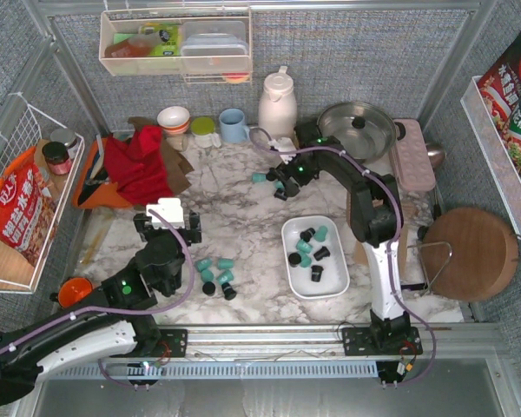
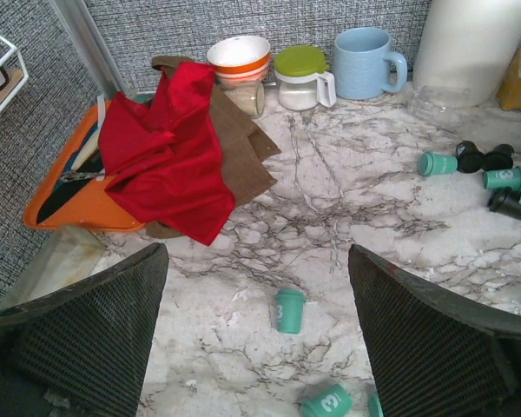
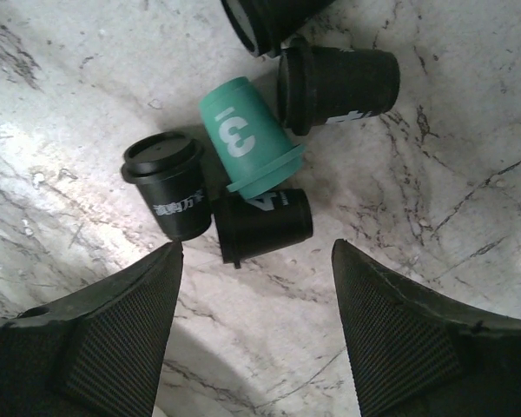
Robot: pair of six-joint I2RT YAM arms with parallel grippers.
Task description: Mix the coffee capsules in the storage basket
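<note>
Coffee capsules [image 1: 306, 260] lie in 3 lots. 7 of them, 3 teal and 4 black, sit inside the white storage basket [image 1: 339, 287], which rests on the marble table [image 1: 243, 234] near the right pincer [image 3: 256, 254], on the side toward that arm's base. A second lot is heaped on the marble directly ahead of the right pincer's fingertips: a teal capsule marked 3 [image 3: 247, 135] lies on its side, touching a black capsule marked 4 [image 3: 260, 224] that is closest to the gap, with 3 more black ones around them. This pincer stands wide, its 2 fingers well apart and nothing between them. The third lot [image 1: 217, 276], 4 teal and 2 black, is scattered just beside the left pincer [image 2: 259, 252], on its right. The left pincer is also spread wide and holds nothing; in its wrist view 1 upright teal capsule [image 2: 288, 310] shows on the marble below the gap, apart from both fingers [image 2: 87, 339], and a red cloth [image 2: 169, 148] lies well ahead to the left.
</note>
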